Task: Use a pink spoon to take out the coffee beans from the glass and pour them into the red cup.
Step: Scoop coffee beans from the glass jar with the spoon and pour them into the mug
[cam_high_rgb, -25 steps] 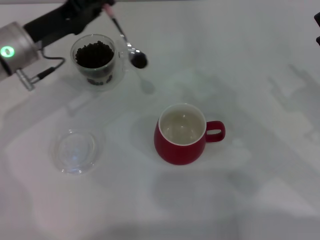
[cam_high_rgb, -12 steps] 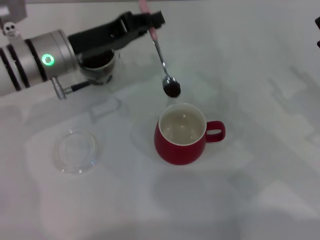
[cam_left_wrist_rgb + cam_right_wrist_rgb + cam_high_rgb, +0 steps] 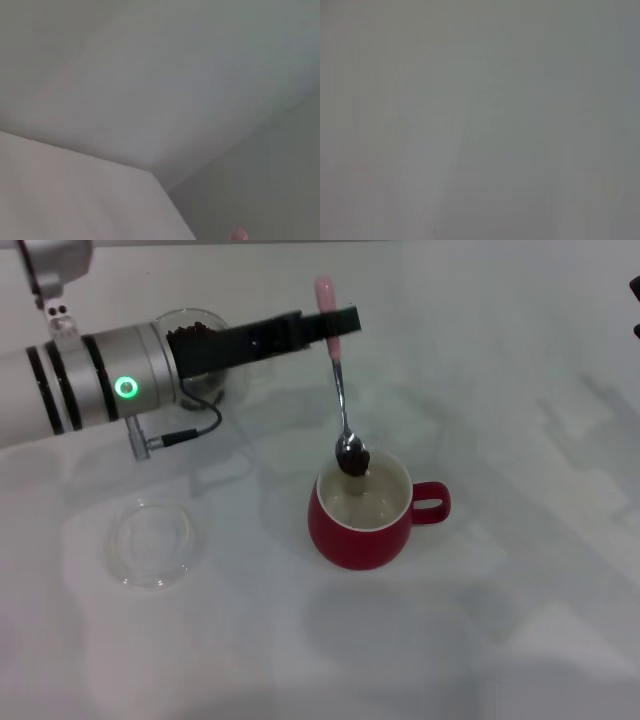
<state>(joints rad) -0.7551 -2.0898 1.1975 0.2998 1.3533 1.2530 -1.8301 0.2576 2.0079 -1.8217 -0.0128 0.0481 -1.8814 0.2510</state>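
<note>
My left gripper (image 3: 335,325) is shut on the pale pink handle of the pink spoon (image 3: 340,390), which hangs nearly upright. Its metal bowl carries coffee beans (image 3: 353,459) and sits just over the far rim of the red cup (image 3: 365,505), above its cream inside. The glass (image 3: 205,355) with more coffee beans stands at the back left, mostly hidden behind my left arm. The tip of the spoon's handle (image 3: 239,234) shows in the left wrist view. My right gripper (image 3: 635,300) is parked at the far right edge.
A flat clear glass saucer (image 3: 152,540) lies at the front left on the white table (image 3: 480,620). My left arm (image 3: 90,390) reaches across the back left above the glass.
My left gripper has carried the loaded spoon from beside the glass rightward and forward, until its bowl hangs over the red cup. The spoon now hangs more upright.
</note>
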